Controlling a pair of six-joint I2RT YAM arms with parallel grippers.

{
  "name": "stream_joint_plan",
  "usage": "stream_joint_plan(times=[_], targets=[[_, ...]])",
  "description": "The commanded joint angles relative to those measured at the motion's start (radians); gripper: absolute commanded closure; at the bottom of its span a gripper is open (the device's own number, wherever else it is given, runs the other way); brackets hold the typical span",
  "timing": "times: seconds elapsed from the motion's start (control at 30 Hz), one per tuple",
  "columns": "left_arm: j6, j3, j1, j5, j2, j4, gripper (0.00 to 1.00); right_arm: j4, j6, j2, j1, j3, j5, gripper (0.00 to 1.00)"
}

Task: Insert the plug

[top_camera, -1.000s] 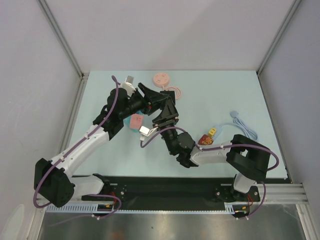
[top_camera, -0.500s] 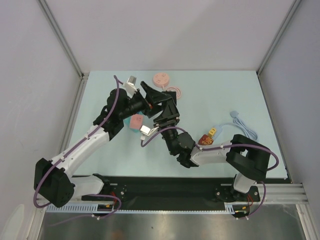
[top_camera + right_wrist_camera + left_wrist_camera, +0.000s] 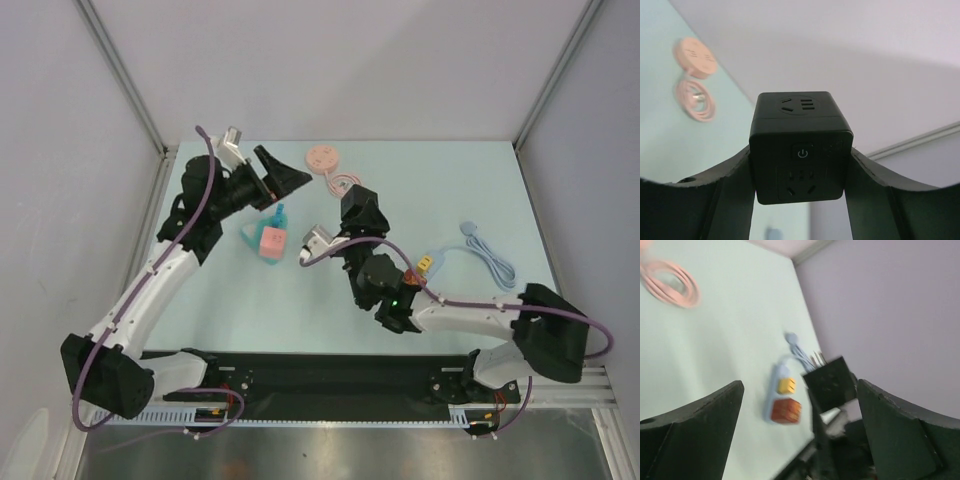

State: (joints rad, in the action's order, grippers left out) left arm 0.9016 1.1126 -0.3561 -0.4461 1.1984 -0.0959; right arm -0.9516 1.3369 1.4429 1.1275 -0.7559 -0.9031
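My right gripper [image 3: 358, 212] is shut on a black cube socket [image 3: 801, 147] and holds it up above the table; the cube's power button and one socket face look at the wrist camera. My left gripper [image 3: 288, 185] is open and empty, raised just left of the middle, towards the back. In its blurred wrist view the black cube [image 3: 830, 382] shows between the spread fingers [image 3: 695, 430]. A pink cube [image 3: 272, 243] with a teal plug [image 3: 252, 234] against it lies on the table below the left gripper.
A pink round adapter [image 3: 322, 156] and its coiled pink cable [image 3: 346, 183] lie at the back. A blue cable [image 3: 484, 252], a yellow plug [image 3: 425, 263] and a red cube [image 3: 786, 411] lie right of the middle. Walls close in on three sides.
My left gripper has pulled back to the upper left, away from the black cube. My right arm has swung right with the cube. The pink cube and teal plug are now uncovered.
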Motion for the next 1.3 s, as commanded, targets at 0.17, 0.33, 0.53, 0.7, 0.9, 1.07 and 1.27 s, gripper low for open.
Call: stream_joint_plan(times=[0.17, 0.33, 0.53, 0.7, 0.9, 1.07, 1.27], targets=[[-0.443, 0.202, 0.036, 0.132, 0.173, -0.096, 0.18, 0.88, -1.083, -0.323, -0.178, -0.2, 0.18, 1.0], [-0.57, 0.348, -0.013, 0.193, 0.435, -0.182, 0.28, 1.164, -1.382, -0.517, -0.27, -0.256, 0.377, 1.0], [-0.613, 0.562, -0.138, 0.444, 0.715, -0.192, 0.29, 1.28, -1.544, -0.68, -0.347, -0.261, 0.634, 1.0], [-0.54, 0.736, -0.158, 0.512, 0.877, -0.202, 0.32, 1.37, -1.642, -0.759, -0.411, -0.302, 0.757, 1.0], [-0.524, 0.851, -0.167, 0.612, 1.033, -0.208, 0.32, 1.421, -1.685, -0.794, -0.419, -0.319, 0.848, 1.0], [-0.478, 0.969, -0.164, 0.623, 1.138, -0.199, 0.3, 1.424, -1.667, -0.852, -0.42, -0.318, 0.833, 1.0], [-0.382, 1.098, -0.155, 0.603, 1.27, -0.203, 0.3, 1.429, -1.668, -0.923, -0.42, -0.286, 0.825, 1.0]])
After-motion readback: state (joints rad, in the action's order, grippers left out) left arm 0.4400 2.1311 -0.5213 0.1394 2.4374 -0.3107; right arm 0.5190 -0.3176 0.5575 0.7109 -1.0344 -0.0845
